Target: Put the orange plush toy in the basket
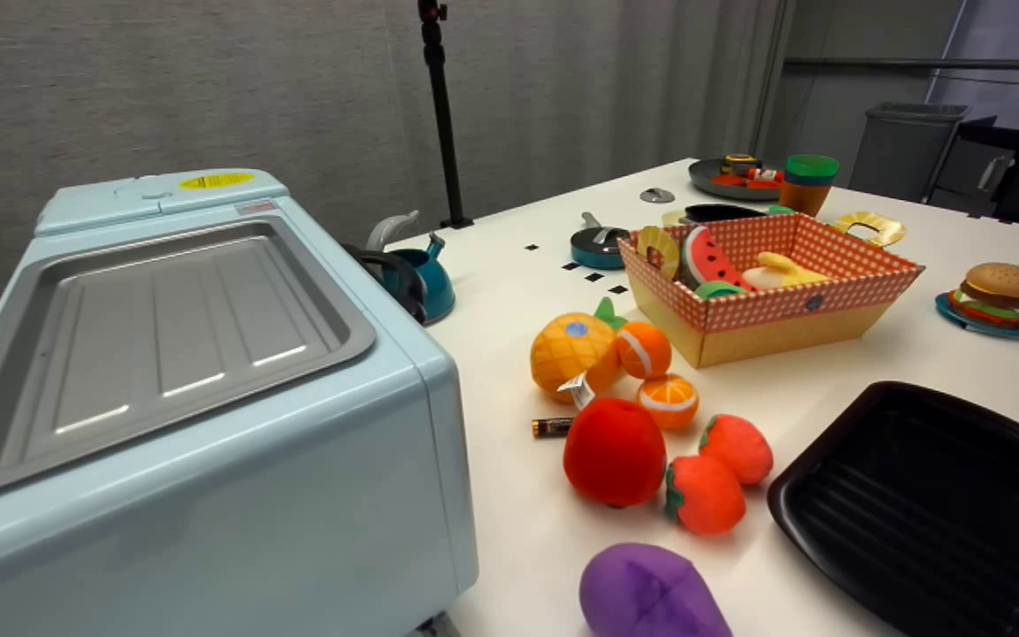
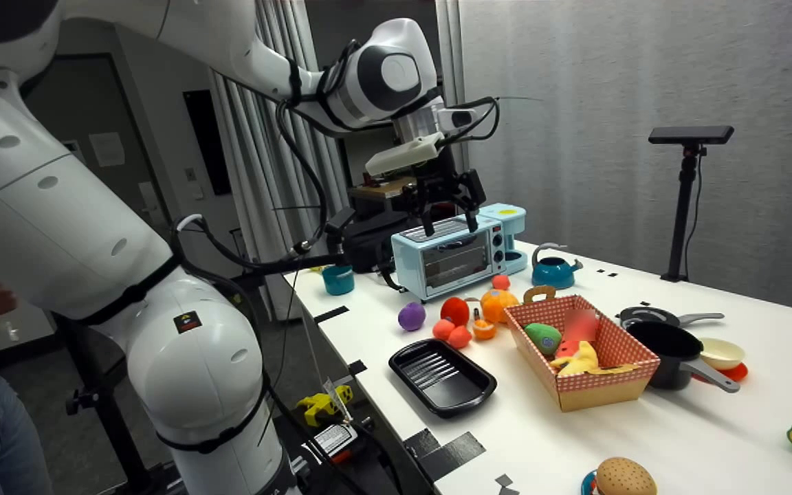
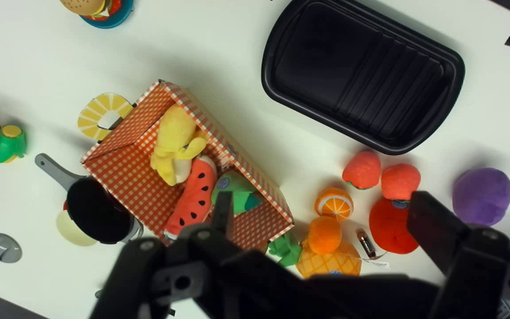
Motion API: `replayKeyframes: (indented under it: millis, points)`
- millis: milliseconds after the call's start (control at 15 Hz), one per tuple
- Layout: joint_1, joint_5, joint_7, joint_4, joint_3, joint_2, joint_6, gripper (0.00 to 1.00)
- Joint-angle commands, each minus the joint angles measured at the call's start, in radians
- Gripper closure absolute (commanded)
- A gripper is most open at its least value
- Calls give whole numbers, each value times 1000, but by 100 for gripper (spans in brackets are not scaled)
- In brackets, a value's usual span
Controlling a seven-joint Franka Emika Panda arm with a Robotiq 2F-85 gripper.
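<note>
"What's nearest to us?"

"In an exterior view, the toy burger, cut off at the bottom edge. Set a clock's middle on the black tray beyond it, and the burger sits at four."

"And the basket?"

"Between two and three from the tray, tan with red checks. A yellow plush, a watermelon slice and a green plush lie inside, by the wrist view."

"Where's the orange plush toy, then?"

"At one, past the tray's far rim, outside the basket, right beside its look-alike (honestly, I can't tell which twin is meant). The red ball is just left of the pair, and the purple plush is at eleven."

"What about the gripper?"

"It hangs at twelve, well above the table, pointing down. Its fingers are spread wide; in the wrist view an orange half shows through the gap."

"Farthest off?"

"The toaster oven at twelve, the teal kettle between one and two, and past the table, a gray curtain."
</note>
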Motion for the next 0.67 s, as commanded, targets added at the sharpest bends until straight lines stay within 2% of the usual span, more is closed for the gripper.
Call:
replayKeyframes:
  millis: [0, 267, 600]
  points:
    - [-9, 4, -3, 4, 9, 0, -2, 0]
    - [-9, 4, -4, 5, 9, 0, -2, 0]
    - [20, 25, -52, 54, 23, 118, 53, 0]
